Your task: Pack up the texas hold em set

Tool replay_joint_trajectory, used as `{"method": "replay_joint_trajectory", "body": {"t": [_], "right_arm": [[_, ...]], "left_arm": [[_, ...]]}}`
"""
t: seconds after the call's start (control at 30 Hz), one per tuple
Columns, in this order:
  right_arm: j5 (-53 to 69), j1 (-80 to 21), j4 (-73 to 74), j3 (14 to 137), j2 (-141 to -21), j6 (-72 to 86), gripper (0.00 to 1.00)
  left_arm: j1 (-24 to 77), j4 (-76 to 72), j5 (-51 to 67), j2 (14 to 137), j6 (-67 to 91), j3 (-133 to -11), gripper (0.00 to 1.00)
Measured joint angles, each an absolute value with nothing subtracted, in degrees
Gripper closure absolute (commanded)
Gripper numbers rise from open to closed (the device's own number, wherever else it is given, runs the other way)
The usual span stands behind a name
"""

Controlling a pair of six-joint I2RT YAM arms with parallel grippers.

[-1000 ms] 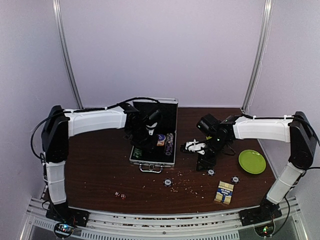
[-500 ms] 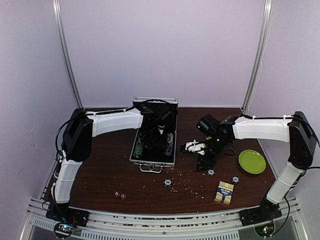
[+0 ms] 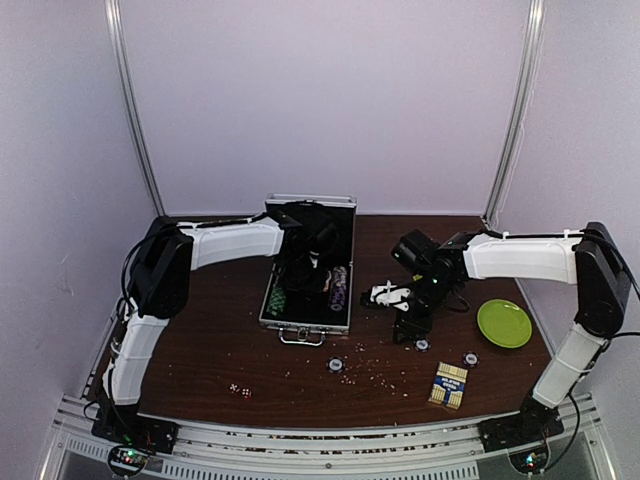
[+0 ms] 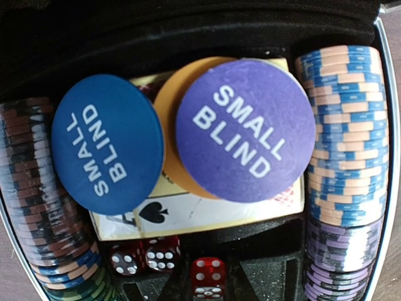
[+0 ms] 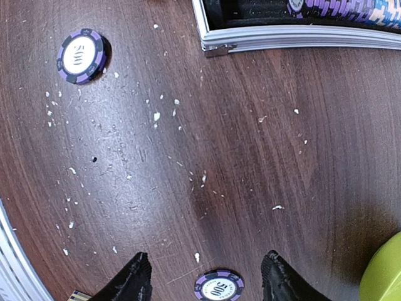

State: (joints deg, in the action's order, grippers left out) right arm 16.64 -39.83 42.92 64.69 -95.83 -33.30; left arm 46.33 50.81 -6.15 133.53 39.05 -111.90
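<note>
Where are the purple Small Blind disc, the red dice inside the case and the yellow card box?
purple Small Blind disc [image 4: 244, 128]: left wrist view, centre of its face.
red dice [image 4: 208, 271]: left wrist view, top face of rightmost die.
yellow card box [image 3: 449, 385]: top view, middle of its top.

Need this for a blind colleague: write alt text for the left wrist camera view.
Close-up inside the open case: a blue disc and a purple disc, both printed SMALL BLIND, lie over an orange disc and a card showing a black spade. Rows of striped chips flank them, with three red dice below.
</note>
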Motion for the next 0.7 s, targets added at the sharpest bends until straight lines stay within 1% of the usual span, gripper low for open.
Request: {"method": "replay_joint_trajectory", "body": {"t": [0.27,0.5,0.7], "right_arm": [[16.64,-39.83,43.00,64.69,-96.14,-33.30,0.40],[16.64,-39.83,43.13,64.69,-96.53,-33.30,0.40],[16.67,-39.83,43.51,65.01,-97.12,-33.32,0.39]], "left_arm": [[45.87,50.06,-6.66,133.97,39.68,-112.20,0.87],[45.54,49.80,-6.42,135.00,40.18,-112.66,0.80],[45.54,49.65,-6.20,135.22,40.51,-112.66,0.77]]}}
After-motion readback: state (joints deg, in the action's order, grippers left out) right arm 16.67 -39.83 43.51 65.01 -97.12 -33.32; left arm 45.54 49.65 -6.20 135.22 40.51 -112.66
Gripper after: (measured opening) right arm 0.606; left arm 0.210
